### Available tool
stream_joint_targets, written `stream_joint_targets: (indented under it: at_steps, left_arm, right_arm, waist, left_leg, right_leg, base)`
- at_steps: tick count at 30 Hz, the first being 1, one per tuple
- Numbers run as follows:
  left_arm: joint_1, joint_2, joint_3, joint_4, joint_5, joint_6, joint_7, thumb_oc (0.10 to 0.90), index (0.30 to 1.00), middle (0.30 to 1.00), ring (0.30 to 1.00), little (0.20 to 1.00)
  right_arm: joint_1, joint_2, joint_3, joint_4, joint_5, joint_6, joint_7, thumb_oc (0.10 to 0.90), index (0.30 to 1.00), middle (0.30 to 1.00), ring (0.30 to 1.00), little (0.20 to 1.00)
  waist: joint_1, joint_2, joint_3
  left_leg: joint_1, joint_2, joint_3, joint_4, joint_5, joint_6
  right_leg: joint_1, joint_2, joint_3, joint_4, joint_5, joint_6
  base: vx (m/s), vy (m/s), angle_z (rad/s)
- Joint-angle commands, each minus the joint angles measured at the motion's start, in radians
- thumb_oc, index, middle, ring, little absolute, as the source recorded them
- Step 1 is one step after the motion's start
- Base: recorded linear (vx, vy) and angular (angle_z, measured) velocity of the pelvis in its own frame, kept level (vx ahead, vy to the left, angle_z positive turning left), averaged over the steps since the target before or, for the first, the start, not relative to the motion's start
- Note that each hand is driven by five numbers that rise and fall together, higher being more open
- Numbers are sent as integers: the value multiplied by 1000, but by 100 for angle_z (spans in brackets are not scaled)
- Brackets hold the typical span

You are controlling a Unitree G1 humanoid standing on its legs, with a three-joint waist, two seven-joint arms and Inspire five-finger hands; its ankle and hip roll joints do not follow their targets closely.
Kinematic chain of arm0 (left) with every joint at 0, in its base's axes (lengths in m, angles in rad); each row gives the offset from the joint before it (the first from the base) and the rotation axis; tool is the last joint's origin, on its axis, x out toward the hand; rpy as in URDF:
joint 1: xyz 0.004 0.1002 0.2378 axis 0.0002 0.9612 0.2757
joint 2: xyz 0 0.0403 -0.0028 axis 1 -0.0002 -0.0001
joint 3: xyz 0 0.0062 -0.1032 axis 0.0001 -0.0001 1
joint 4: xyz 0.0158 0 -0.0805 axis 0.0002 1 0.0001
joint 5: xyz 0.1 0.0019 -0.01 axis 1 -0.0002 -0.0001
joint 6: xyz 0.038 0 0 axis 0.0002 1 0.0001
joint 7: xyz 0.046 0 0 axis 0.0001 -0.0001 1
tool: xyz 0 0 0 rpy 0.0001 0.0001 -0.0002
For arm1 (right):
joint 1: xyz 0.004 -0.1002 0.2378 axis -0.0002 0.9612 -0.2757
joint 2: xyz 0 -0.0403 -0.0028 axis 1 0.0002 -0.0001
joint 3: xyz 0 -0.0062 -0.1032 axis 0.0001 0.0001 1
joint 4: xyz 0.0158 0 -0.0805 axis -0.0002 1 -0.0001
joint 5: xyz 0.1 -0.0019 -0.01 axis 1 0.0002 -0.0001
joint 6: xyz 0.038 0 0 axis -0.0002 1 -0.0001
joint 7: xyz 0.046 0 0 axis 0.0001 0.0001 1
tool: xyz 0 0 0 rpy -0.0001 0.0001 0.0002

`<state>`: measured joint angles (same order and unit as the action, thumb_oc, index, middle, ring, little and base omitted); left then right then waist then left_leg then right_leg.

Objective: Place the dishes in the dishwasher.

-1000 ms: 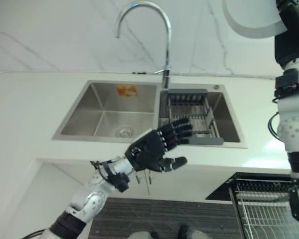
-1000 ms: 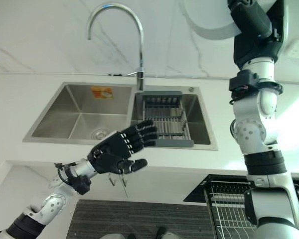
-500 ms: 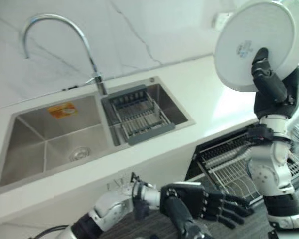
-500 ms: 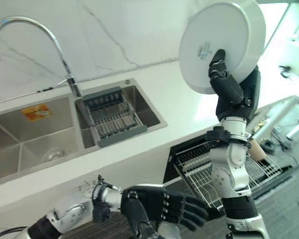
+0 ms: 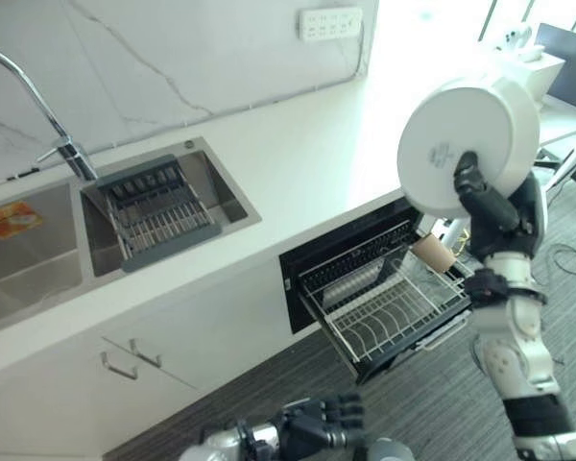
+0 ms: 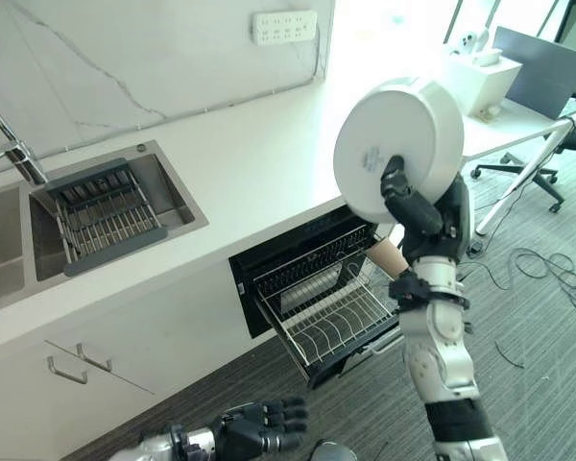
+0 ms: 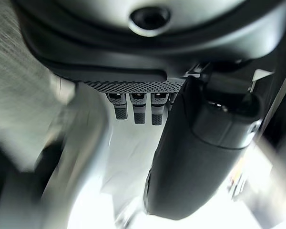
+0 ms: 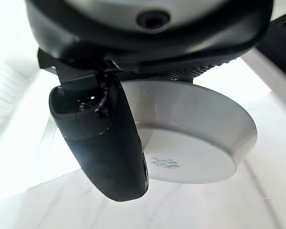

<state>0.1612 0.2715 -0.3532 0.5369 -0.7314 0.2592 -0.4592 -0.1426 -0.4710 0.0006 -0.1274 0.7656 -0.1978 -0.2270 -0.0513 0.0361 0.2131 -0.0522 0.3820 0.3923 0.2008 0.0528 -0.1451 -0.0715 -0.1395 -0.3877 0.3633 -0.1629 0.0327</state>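
Observation:
A round white dish (image 5: 466, 134) (image 6: 403, 144) is held up at chest height, underside toward me, by my right hand (image 5: 494, 202) (image 6: 420, 209). In the right wrist view the thumb (image 8: 105, 143) lies across the dish (image 8: 200, 138) and presses on its underside. Below it and slightly to its left, the dishwasher (image 5: 317, 259) under the counter stands open, and its wire rack (image 5: 389, 307) (image 6: 317, 322) is pulled out with nothing in it. My left hand (image 5: 317, 427) (image 6: 254, 427) hangs over the floor with fingers (image 7: 136, 109) relaxed and nothing in it.
A double steel sink (image 5: 38, 259) with a grey drainer basket (image 5: 158, 206) and a tap (image 5: 53, 125) lies at the left. The white counter (image 5: 317, 163) runs right. A tan cylinder (image 5: 429, 252) sits beside the rack. A desk (image 6: 499, 96) and chair stand far right.
The camera has swung right, from the sink to the open dishwasher. My left hand has dropped. The right hand still holds the dish.

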Motion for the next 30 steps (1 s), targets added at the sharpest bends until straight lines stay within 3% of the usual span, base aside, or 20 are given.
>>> stream_joint_targets:
  at_steps: [1,4,5,6,8,9,11,16,20,23,28,30]
  left_arm:
    - [-37,73,36,-49,-27,-173,38,800,900,900,900,900]
    - [20,40,145,77,44,-297,122,800,900,900,900,900]
    - [48,24,173,149,82,-378,172,800,900,900,900,900]
    - [57,12,192,184,88,-399,190,800,900,900,900,900]
    - [69,-15,226,250,123,-438,227,800,900,900,900,900]
    - [68,-27,243,299,139,-455,249,800,900,900,900,900]
    - [50,-49,273,403,148,-453,264,800,900,900,900,900]
    - [25,-61,309,502,170,-416,282,800,900,900,900,900]
    - [23,-53,304,534,206,-417,281,800,900,900,900,900]
    - [18,-40,303,538,196,-399,292,800,900,900,900,900]
    - [26,-17,305,530,200,-382,287,800,900,900,900,900]
    - [25,-9,305,527,197,-379,288,800,900,900,900,900]
  right_arm:
    - [-119,-44,-129,-137,-17,-5,73,400,300,300,300,300]
    - [-81,-55,-148,-116,-80,25,61,400,300,300,300,300]
    - [-68,-47,-138,-107,-113,30,67,400,300,300,300,300]
    - [-62,-38,-132,-99,-156,39,63,400,300,300,300,300]
    - [-55,-29,-110,-75,-325,31,15,400,300,300,300,300]
    - [-56,-34,-93,-59,-490,34,-42,400,300,300,300,300]
    - [-71,-75,-73,-25,-664,35,-80,400,300,300,300,300]
    - [-78,-140,-48,47,-935,43,-194,400,300,300,300,300]
    - [-82,-165,-30,119,-998,60,-234,400,300,300,300,300]
    - [-91,-212,21,212,-1218,86,-302,400,300,300,300,300]
    - [-93,-244,118,360,-1356,126,-342,400,300,300,300,300]
    - [-94,-247,145,401,-1354,141,-328,400,300,300,300,300]
  waist:
    - [41,-24,-55]
    - [74,-11,-42]
    - [95,-1,-37]
    - [106,3,-35]
    - [121,7,-34]
    - [125,8,-35]
    - [136,8,-43]
    - [153,-4,-61]
    - [162,-15,-72]
    - [173,-24,-82]
    - [192,-38,-83]
    - [194,-43,-82]
  left_leg:
    - [-21,-67,-22,99,-180,20]
    - [-46,-119,-78,99,-186,30]
    - [-71,-150,-121,99,-187,36]
    - [-80,-159,-134,99,-186,37]
    - [-89,-169,-158,99,-186,40]
    - [-87,-171,-161,99,-187,41]
    - [-84,-187,-172,99,-198,46]
    - [-78,-224,-200,99,-223,55]
    - [-76,-245,-213,99,-234,64]
    - [-79,-268,-228,99,-237,75]
    - [-70,-288,-241,99,-248,84]
    - [-74,-292,-243,99,-244,89]
  right_leg:
    - [46,-26,-3,-63,-39,58]
    - [51,-17,7,-63,-51,55]
    - [57,-9,19,-63,-63,52]
    - [61,-7,21,-63,-68,49]
    - [66,-4,20,-63,-77,41]
    - [70,-7,17,-63,-78,40]
    - [77,-19,7,-63,-87,40]
    - [88,-43,-8,-63,-94,46]
    - [86,-53,-7,-63,-88,56]
    - [80,-59,-5,-63,-76,65]
    - [86,-66,-10,-63,-71,75]
    - [83,-67,-14,-63,-63,75]
  base:
    - [-75,-203,16]
    - [-23,-75,-4]
    - [21,-4,-26]
    - [45,29,-37]
    - [54,60,-42]
    - [62,108,-17]
    - [88,154,-2]
    - [126,119,15]
    - [77,70,17]
    - [83,69,8]
    - [54,11,8]
    - [40,-11,16]
